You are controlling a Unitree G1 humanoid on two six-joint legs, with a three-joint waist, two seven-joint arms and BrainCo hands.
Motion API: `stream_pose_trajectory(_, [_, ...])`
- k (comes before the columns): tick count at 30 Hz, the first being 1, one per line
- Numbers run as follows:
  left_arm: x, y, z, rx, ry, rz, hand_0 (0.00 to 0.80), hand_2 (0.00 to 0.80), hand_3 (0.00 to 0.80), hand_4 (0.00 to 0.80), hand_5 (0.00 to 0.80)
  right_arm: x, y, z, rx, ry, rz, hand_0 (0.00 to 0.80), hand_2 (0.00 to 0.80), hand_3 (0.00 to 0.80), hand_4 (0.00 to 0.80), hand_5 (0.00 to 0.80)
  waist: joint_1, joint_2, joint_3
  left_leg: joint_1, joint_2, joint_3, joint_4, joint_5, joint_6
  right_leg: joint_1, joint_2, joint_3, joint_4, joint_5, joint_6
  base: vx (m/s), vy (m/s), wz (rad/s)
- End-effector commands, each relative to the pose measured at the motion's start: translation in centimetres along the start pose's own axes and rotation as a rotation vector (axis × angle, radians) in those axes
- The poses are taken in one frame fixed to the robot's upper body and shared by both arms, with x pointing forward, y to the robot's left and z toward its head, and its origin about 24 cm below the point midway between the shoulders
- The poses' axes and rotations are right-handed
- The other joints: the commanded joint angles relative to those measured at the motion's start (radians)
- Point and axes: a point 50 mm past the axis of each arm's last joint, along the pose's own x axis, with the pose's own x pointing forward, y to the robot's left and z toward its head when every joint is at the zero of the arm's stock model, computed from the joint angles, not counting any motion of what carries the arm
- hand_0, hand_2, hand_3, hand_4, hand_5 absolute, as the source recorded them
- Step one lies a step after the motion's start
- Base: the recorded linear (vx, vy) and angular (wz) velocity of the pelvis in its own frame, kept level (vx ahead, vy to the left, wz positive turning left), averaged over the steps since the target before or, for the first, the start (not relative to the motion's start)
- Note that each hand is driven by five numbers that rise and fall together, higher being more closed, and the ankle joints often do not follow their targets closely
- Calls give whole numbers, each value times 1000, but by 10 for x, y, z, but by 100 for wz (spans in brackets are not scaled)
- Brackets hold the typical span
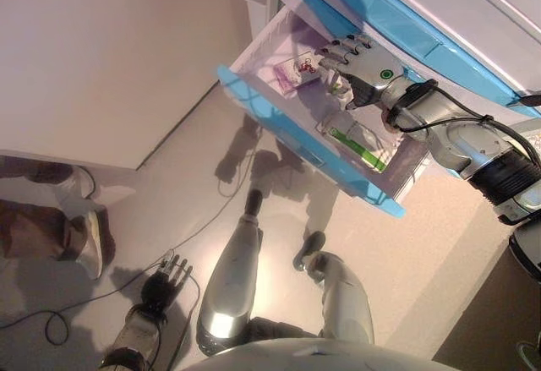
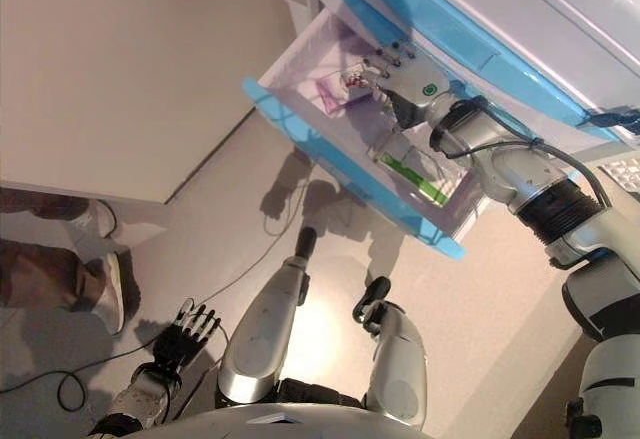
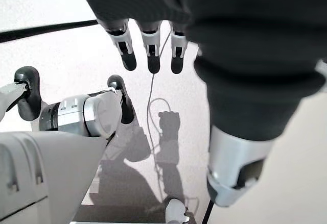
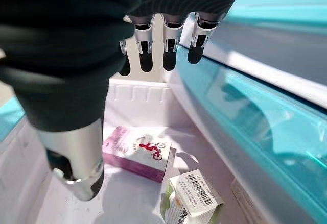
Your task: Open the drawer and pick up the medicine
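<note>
The drawer [image 1: 279, 126] with a blue front stands pulled out, its pale inside showing. In it lie a pink medicine box [image 4: 138, 152], a white and green box with a barcode [image 4: 191, 198], and further along a clear packet with a green stripe [image 1: 359, 147]. My right hand [image 1: 363, 67] hovers inside the drawer over the boxes, open with fingers [image 4: 166, 45] straight, holding nothing. The pink box [image 1: 297, 70] lies just off its fingertips. My left hand [image 1: 165, 280] hangs low beside my body, open and empty.
More blue-fronted drawers [image 1: 397, 16] of the white cabinet rise just above the open one. A person's legs and shoes [image 1: 59, 227] stand at the left by a pale wall panel [image 1: 101, 58]. Bare floor [image 1: 169, 193] lies between them and the drawer.
</note>
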Motion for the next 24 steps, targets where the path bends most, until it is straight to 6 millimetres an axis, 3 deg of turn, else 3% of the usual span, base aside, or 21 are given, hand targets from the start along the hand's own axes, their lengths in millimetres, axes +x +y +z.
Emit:
stream_pose_trajectory(1, [-15, 14, -8, 63, 40, -4, 0, 0, 0, 0, 0, 8, -28, -8, -144, -9, -138, 0, 0, 0, 0, 0, 5, 18, -22, -15, -48, 19, 90, -154, 54, -40, 22, 34, -4, 100, 53, -11, -6, 5])
stream_pose_trajectory(11, [-13, 11, -3, 70, 31, -16, 0, 0, 0, 0, 0, 10, -18, -7, -307, -29, -108, 0, 0, 0, 0, 0, 13, 16, -19, -33, -51, 18, 96, -160, 58, -58, 23, 30, -1, 102, 61, -3, -1, 1])
stream_pose_trajectory(24, [-11, 9, 1, 70, 26, -27, 0, 0, 0, 0, 0, 7, 13, -10, -480, -16, 31, 0, 0, 0, 0, 0, 22, 13, -19, -43, -55, 9, 85, -159, 61, -73, 25, 27, 0, 105, 67, 0, 0, 0])
